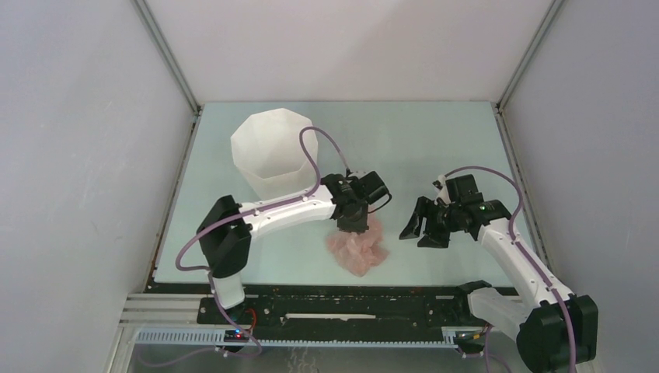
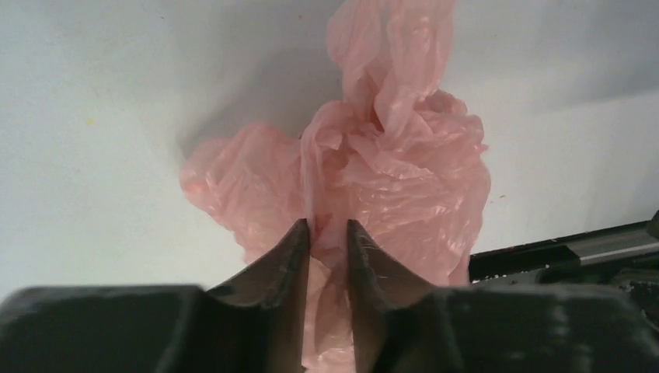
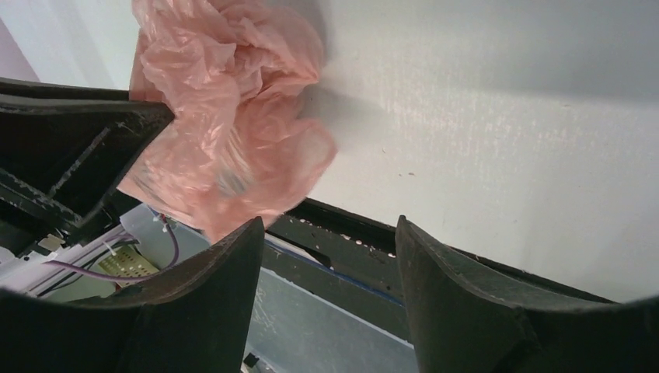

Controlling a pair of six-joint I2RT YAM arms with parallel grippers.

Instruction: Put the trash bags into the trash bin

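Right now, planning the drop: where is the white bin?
Top view: the trash bin stands far left on the table, beyond the left gripper and pink bag.

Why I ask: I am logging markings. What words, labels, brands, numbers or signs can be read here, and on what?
No readable text in any view.
trash bin: plain white, no label showing.
trash bag: plain pink film, no print.
left gripper and right gripper: black, no markings showing.
white electronics by the near rail: any print too blurred to read.
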